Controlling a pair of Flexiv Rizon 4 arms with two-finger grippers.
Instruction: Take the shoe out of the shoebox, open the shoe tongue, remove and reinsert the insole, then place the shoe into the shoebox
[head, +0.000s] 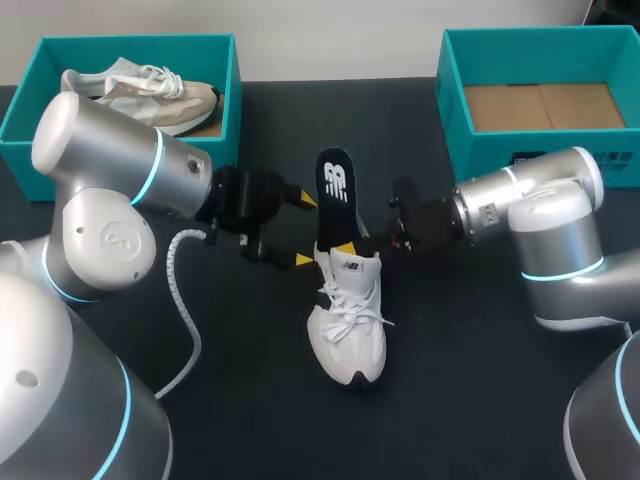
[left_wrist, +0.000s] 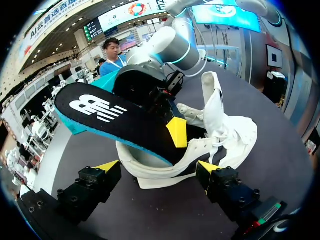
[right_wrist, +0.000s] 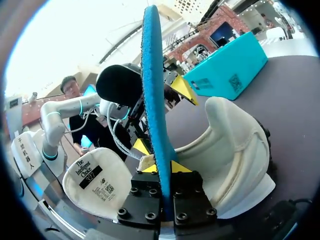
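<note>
A white shoe lies on the dark table, toe toward the front edge. Its black insole with a white logo stands up out of the heel opening, leaning toward the back. My right gripper comes in from the right and is shut on the insole's lower end; in the right wrist view the insole's blue edge rises between the yellow tips of the right gripper, with the shoe beyond. My left gripper stands open just left of the insole. In the left wrist view the left gripper flanks the shoe's heel without touching it.
A teal shoebox at the back left holds a second beige and white shoe. Another teal shoebox at the back right shows a bare cardboard floor. A white cable hangs from my left arm.
</note>
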